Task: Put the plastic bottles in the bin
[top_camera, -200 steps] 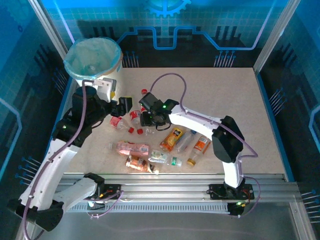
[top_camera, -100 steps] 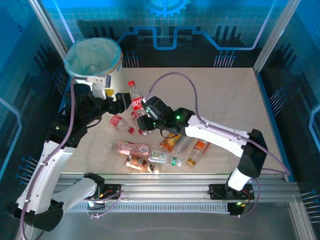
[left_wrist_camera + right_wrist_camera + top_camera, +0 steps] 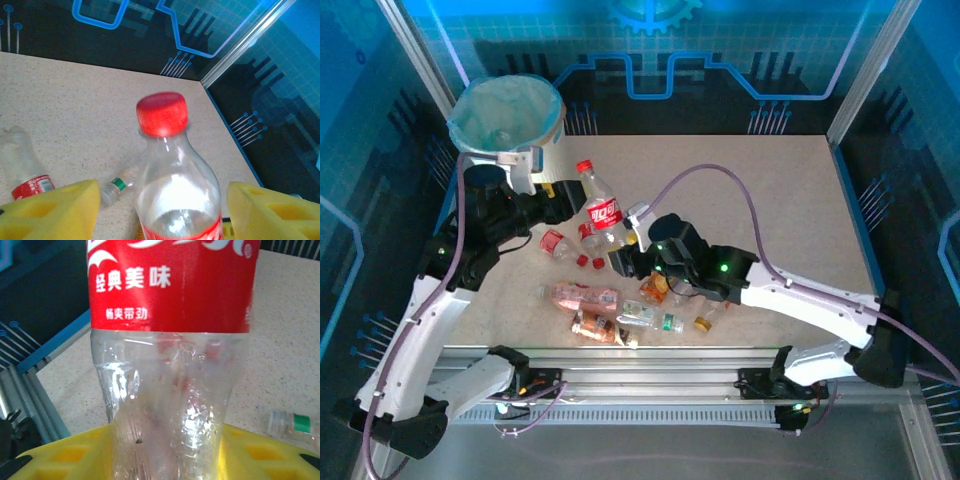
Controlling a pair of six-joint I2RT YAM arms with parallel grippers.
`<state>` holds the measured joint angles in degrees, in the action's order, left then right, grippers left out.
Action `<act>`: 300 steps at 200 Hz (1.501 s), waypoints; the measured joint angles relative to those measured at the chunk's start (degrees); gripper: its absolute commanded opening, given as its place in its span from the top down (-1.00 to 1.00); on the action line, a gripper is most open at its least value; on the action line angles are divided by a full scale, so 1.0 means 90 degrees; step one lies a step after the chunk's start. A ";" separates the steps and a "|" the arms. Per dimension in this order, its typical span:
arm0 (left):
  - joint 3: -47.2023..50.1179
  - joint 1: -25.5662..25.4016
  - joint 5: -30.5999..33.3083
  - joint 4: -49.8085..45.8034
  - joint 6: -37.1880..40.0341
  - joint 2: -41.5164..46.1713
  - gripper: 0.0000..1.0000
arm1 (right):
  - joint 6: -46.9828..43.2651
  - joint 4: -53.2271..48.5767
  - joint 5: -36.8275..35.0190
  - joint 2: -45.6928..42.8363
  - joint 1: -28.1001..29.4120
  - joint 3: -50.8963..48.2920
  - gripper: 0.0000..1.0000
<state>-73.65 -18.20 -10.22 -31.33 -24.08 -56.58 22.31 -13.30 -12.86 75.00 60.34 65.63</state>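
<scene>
A clear plastic bottle (image 3: 602, 212) with a red cap and red label stands upright above the table. My right gripper (image 3: 625, 260) is shut on its lower body; in the right wrist view the yellow pads (image 3: 70, 455) press both sides of the bottle (image 3: 170, 340). My left gripper (image 3: 570, 203) is open around the upper part, and its pads (image 3: 55, 210) stand clear of the bottle (image 3: 177, 190) on each side. The white bin (image 3: 505, 115) with a pale green bag stands at the back left. Several other crushed bottles (image 3: 578, 296) lie on the table in front.
A small red-labelled bottle (image 3: 552, 243) lies under the left arm. Orange-labelled (image 3: 655, 288) and green-banded (image 3: 650, 320) bottles lie by the right arm. A metal rail (image 3: 650, 370) runs along the near edge. Blue enclosure walls (image 3: 880, 230) stand to the right.
My right gripper has lifted the red-labelled bottle off the table and held it up by the left gripper. The right arm has stretched out. The left jaws have narrowed around the bottle.
</scene>
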 measured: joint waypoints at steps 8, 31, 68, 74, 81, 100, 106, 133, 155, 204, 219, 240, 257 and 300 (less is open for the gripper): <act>0.0027 0.0002 -0.0078 0.0044 -0.0051 -0.0010 -0.27 | -0.0070 0.0066 0.0007 -0.0100 0.0078 -0.0100 -0.01; 0.0049 0.0000 -0.0279 0.0107 -0.0206 -0.0073 -0.17 | -0.0243 0.0189 0.0036 -0.0265 0.0248 -0.0226 0.00; 0.0168 0.0000 -0.0374 0.0255 -0.0328 -0.0068 0.03 | -0.0517 0.0410 0.0172 -0.0408 0.0425 -0.0432 0.00; 0.0172 0.0000 -0.0374 0.0267 -0.0330 -0.0068 0.07 | -0.0561 0.0435 0.0199 -0.0406 0.0444 -0.0437 0.00; 0.0175 0.0000 -0.0374 0.0287 -0.0328 -0.0066 0.15 | -0.0612 0.0444 0.0214 -0.0406 0.0457 -0.0437 0.00; 0.0216 0.0000 -0.0376 0.0376 -0.0408 0.0000 0.46 | -0.0704 0.0459 0.0211 -0.0403 0.0508 -0.0437 -0.01; 0.0221 -0.0012 -0.0396 0.0386 -0.0495 0.0032 0.58 | -0.0729 0.0454 0.0199 -0.0393 0.0517 -0.0437 -0.01; 0.0250 -0.0056 -0.0350 0.0415 -0.0517 0.0175 0.76 | -0.0816 0.0510 0.0163 -0.0374 0.0559 -0.0435 -0.11; 0.0250 -0.0056 -0.0316 0.0415 -0.0505 0.0175 0.99 | -0.0891 0.0512 0.0131 -0.0367 0.0559 -0.0430 -0.31; 0.0226 -0.0051 0.0238 0.0333 -0.0022 0.0075 1.00 | -0.0903 0.0430 -0.0146 -0.0177 0.0590 -0.0126 -0.76; 0.0039 -0.0051 0.0571 0.0216 0.0248 -0.0063 1.00 | -0.0911 0.0355 -0.0226 -0.0109 0.0590 0.0046 -0.77; -0.0512 -0.0049 0.1047 0.0121 0.0729 -0.0374 1.00 | -0.1027 0.0221 -0.0410 0.0032 0.0593 0.0420 -0.79; -0.1098 0.0015 0.1358 0.0109 0.1095 -0.0661 1.00 | -0.1190 0.0090 -0.0617 0.0189 0.0593 0.0797 -0.79; -0.2883 0.0928 0.1542 0.0087 0.1552 -0.1739 1.00 | -0.1746 -0.0435 -0.0617 0.1294 0.0391 0.2446 -0.79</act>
<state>-99.59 -9.85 3.66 -30.55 -10.11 -72.23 6.59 -17.21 -18.41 86.65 63.86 87.64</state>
